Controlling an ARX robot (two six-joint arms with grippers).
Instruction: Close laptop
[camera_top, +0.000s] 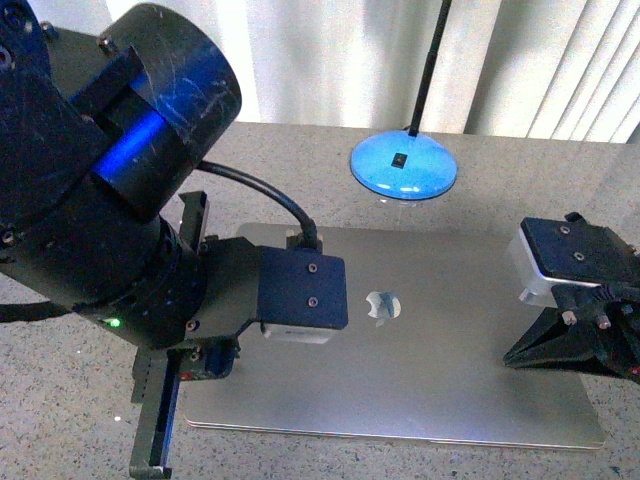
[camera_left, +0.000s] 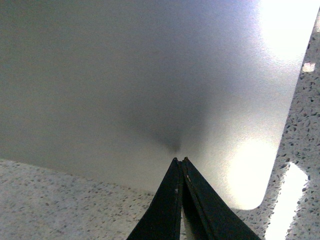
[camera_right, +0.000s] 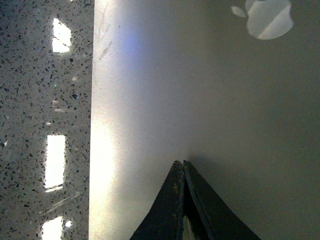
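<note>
Shiny in places, the shut silver laptop (camera_top: 450, 350) lies on speckled stone (camera_top: 65, 425)

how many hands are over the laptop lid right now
2. The left hand, shut, is over the left part of the laptop; the right hand, shut, is over its right part.

My left arm (camera_top: 110, 190) hides the laptop's (camera_top: 440, 330) left edge in the front view; my right arm (camera_top: 580, 252) and the lamp pole (camera_top: 428, 70) run off the frame.
</note>
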